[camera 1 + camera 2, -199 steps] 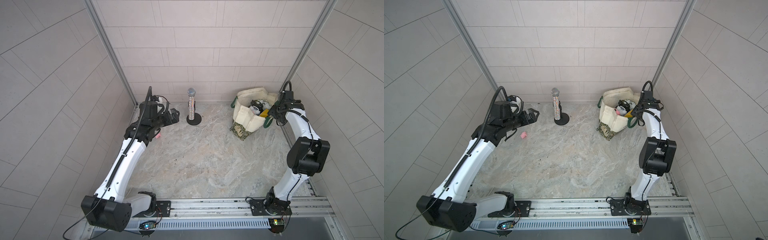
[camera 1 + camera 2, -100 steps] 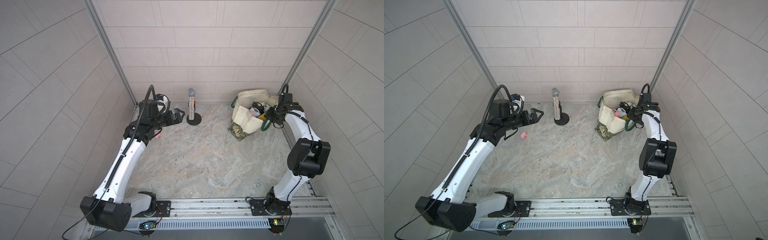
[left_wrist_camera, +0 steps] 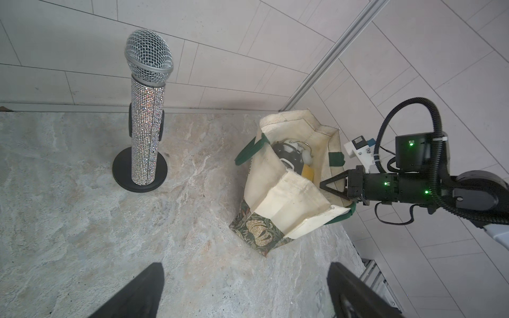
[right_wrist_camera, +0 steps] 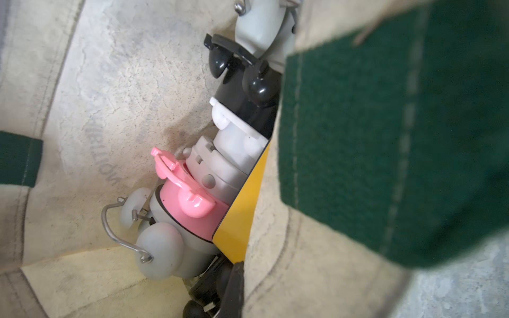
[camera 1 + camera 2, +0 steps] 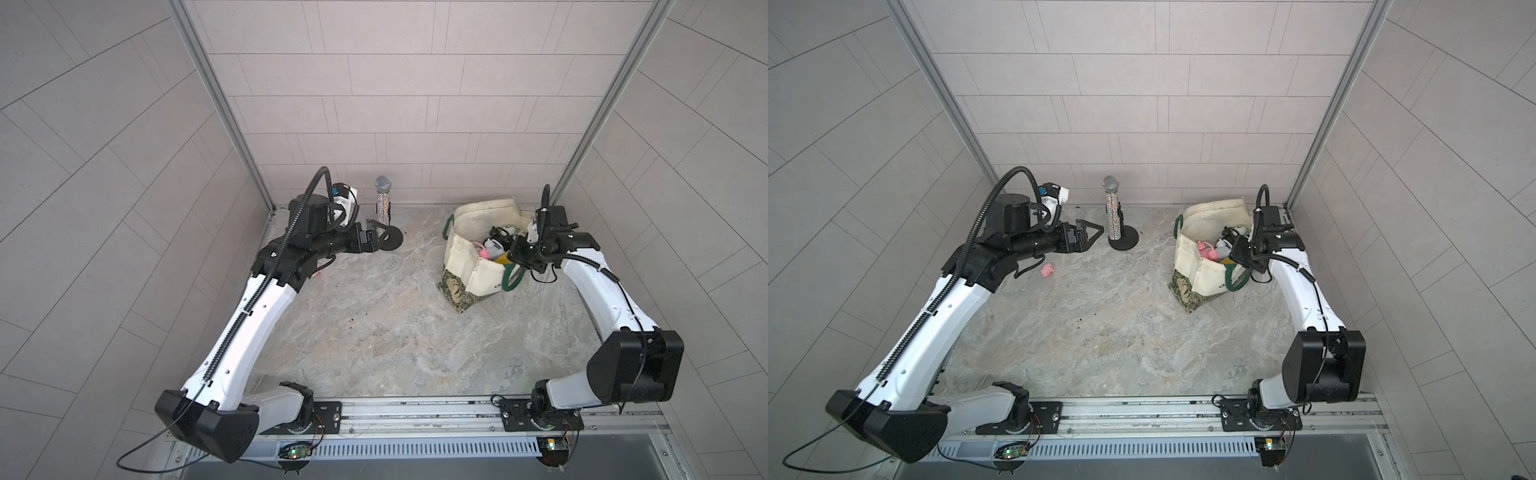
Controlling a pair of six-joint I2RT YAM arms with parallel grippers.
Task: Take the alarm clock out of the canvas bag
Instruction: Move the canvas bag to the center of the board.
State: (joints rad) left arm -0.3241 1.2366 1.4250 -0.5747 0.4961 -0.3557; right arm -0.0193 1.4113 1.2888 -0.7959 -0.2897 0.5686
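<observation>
1. Pinching shut within the last second, the right gripper (image 3: 321,185) now clamps the canvas bag (image 3: 286,198) by its near rim. The bag has slid toward the table's (image 5: 374,332) centre.
2. Pink, white and black alarm clocks (image 4: 190,203) lie inside the bag beside a yellow item (image 4: 242,209).
3. The left gripper (image 5: 1094,232) gapes wide near the microphone stand (image 3: 146,132), with bare table between stand and bag.

arms (image 5: 257,311): white shells | black joints (image 5: 208,424) | black ribbed cables (image 5: 311,187)
</observation>
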